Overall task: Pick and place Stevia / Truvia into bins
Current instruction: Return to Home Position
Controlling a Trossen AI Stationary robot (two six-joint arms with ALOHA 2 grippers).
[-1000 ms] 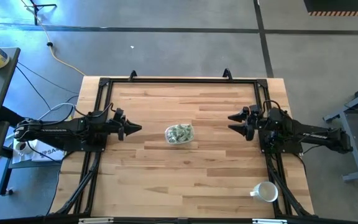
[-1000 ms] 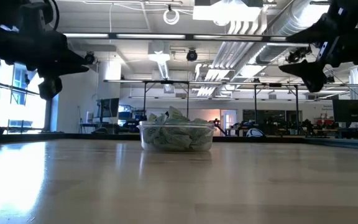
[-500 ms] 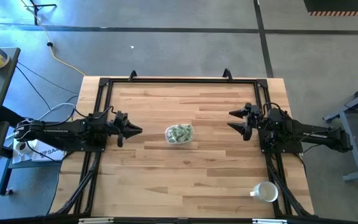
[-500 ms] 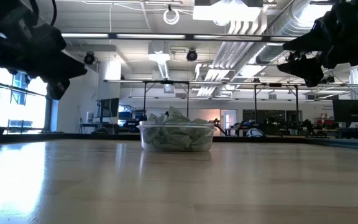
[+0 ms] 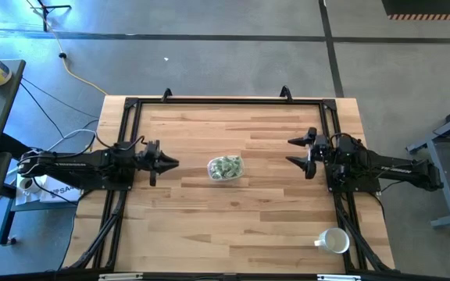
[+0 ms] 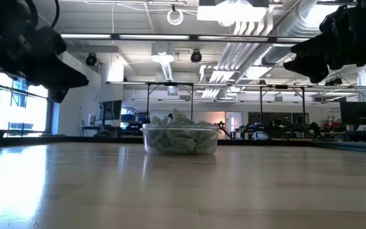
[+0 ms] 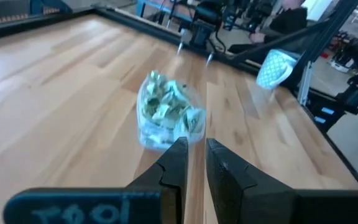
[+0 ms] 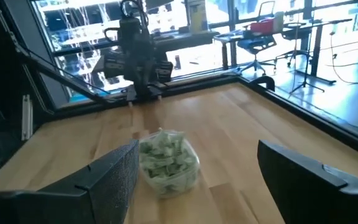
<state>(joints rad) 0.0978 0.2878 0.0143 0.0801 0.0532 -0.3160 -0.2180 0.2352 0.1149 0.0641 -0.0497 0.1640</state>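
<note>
The clear shallow bin (image 5: pixel 225 168) stands on its base at the middle of the wooden table and is heaped with green and white Stevia packets (image 8: pixel 165 155). It also shows in the low view as the bin (image 6: pixel 180 141) and in the left wrist view as the bin (image 7: pixel 166 118). My left gripper (image 5: pixel 176 163) hovers to the bin's left, pointing at it, its fingers (image 7: pixel 178 155) all but together and empty. My right gripper (image 5: pixel 290 152) hovers to the bin's right, facing it, open and empty, with its wide-spread fingers (image 8: pixel 120 171) framing the bin from a distance.
A white mug (image 5: pixel 334 240) lies near the table's near right corner and shows as the mug (image 7: pixel 272 67) in the left wrist view. A black metal frame (image 5: pixel 225 100) runs along the table's edges. Bare wood lies around the bin on all sides.
My right gripper has tipped from pointing slightly downward to nearly level, staying open. My left gripper has turned slightly about its wrist. The bin and packets have not moved.
</note>
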